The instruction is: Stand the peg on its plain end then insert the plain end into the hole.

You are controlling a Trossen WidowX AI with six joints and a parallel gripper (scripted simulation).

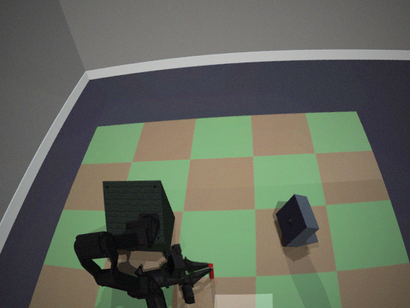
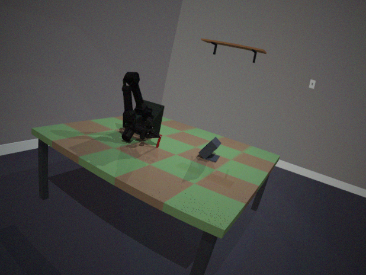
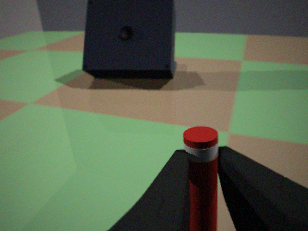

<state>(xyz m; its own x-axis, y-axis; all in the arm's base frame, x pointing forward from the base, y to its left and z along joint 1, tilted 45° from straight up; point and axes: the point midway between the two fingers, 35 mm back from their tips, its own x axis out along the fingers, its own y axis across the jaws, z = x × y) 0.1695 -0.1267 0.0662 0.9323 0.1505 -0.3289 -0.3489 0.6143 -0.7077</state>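
Observation:
The red peg (image 1: 211, 274) (image 2: 159, 141) (image 3: 203, 194) stands upright, its white-banded end up and its plain end down at the table surface; whether it touches cannot be told for certain. My gripper (image 1: 210, 267) (image 2: 160, 136) (image 3: 201, 157) reaches in from the side and is shut on the peg just below and beside the white band, one finger against each side. The dark sloped panel (image 1: 292, 233) (image 2: 209, 147) (image 3: 152, 49) stands beyond the peg, to the left in the wrist view. Its single round hole (image 1: 290, 220) (image 3: 126, 33) is empty and faces toward the arm.
A large dark green box (image 1: 133, 202) (image 2: 156, 115) stands close beside the arm. A pale rectangle (image 1: 235, 301) shows at the bottom edge of the top view. A wooden shelf (image 2: 234, 45) hangs on the wall, far from the arm.

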